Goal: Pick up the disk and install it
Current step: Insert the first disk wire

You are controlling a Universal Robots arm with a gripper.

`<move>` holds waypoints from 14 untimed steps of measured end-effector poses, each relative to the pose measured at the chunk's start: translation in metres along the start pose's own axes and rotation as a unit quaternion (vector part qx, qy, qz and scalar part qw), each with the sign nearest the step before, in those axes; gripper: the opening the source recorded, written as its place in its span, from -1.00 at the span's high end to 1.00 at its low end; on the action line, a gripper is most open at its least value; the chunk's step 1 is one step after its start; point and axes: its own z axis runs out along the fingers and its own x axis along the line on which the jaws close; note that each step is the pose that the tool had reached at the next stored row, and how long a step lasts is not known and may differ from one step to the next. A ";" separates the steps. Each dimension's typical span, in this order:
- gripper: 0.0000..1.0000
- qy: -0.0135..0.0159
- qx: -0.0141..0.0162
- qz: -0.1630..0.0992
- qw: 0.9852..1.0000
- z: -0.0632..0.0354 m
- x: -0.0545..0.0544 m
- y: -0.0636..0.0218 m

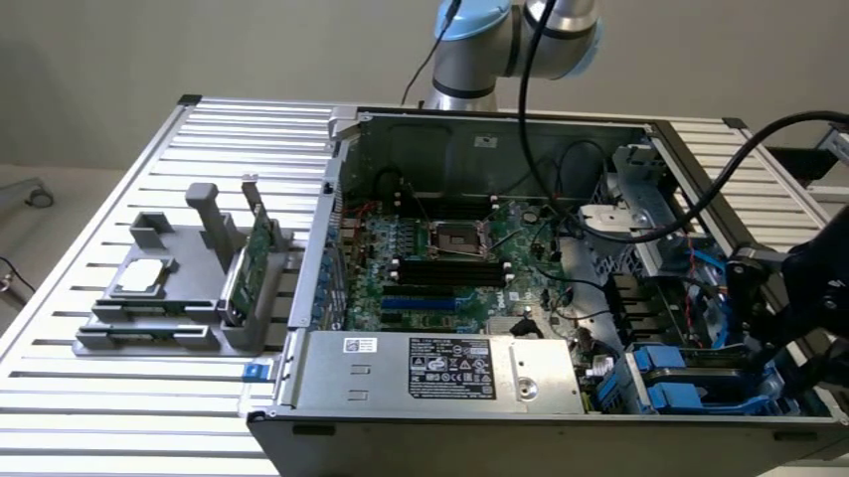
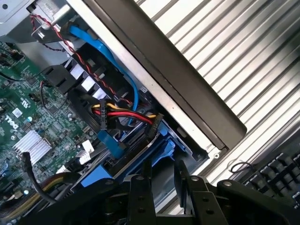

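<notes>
A slatted aluminium tabletop (image 1: pixel 80 397) carries an open desktop computer case (image 1: pixel 558 429). Its green motherboard (image 1: pixel 438 268) and silver power supply (image 1: pixel 438 373) lie off to one side of the jaws. A Universal Robots arm (image 1: pixel 464 60) reaches into the case's drive-bay corner. There the jaws appear clamped on the disk (image 2: pixel 164 146), with black fingers (image 2: pixel 140 187) on either side of its bright blue carrier frame. The disk sits low in the bay, directly between the jaws. Just beyond them, a blue data cable (image 2: pixel 127 79) and a red, yellow and black power lead (image 2: pixel 129 115) cross above the carrier.
</notes>
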 end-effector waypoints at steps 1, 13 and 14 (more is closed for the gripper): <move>0.34 0.002 0.002 0.004 1.000 0.0000 0.000 0.0000; 0.34 0.014 0.011 0.065 0.998 -0.0006 0.000 -0.0001; 0.34 0.014 0.011 0.072 0.997 -0.0006 0.000 -0.0002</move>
